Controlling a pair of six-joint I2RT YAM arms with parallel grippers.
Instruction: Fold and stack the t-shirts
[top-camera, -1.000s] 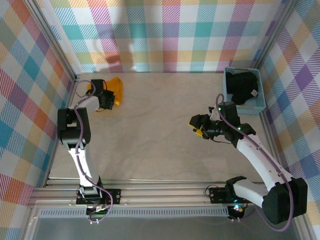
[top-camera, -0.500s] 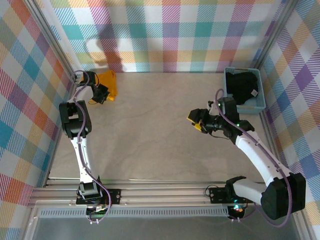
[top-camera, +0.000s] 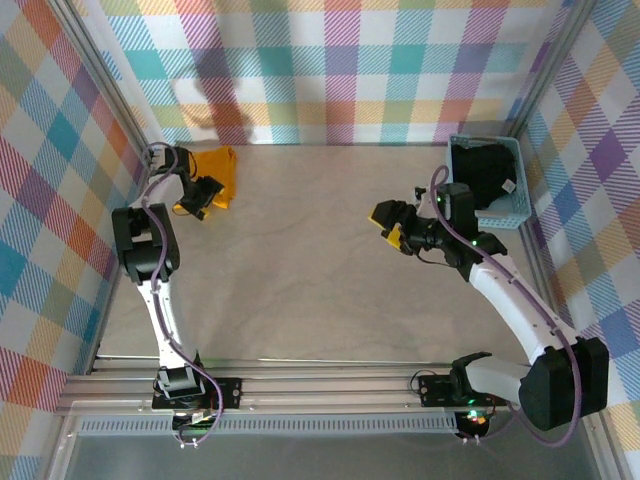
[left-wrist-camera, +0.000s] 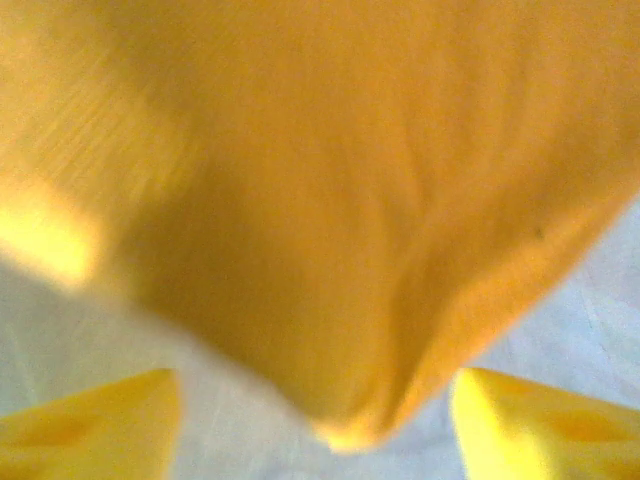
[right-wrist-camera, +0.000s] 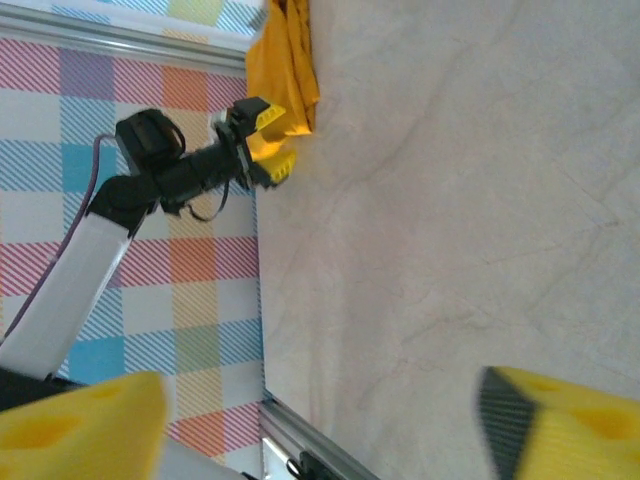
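**Left tool open over a corner of the orange shirt**

Left tool (left-wrist-camera: 315, 405) has its blocky yellow fingers (left-wrist-camera: 90, 425) spread wide, clamped on nothing. A pointed fold of the mustard-orange t-shirt (left-wrist-camera: 350, 200) reaches into the gap. The wrist view is too blurred to tell whether cloth touches either finger.

The step in hand looks like letting go of that point. To do it well, the fingers should probably stay wide until the tip lies well clear of them before closing. They should draw back slowly so the shirt stays put instead of dragging along.

Ahead of this tool the shirt lies as a crumpled wedge. It is soft matt cloth with fine creases, limp enough to sag and drape.

Under and around it is the worktop (top-camera: 300, 270), pale, faintly veined and smooth. Cloth should slide on it easily.

Well across from the left tool, the right tool (right-wrist-camera: 320, 405) hangs over bare worktop, fingers wide apart and empty. Behind it, the black t-shirt (top-camera: 485, 175) sits heaped inside the stiff light-blue mesh basket (top-camera: 510, 216).
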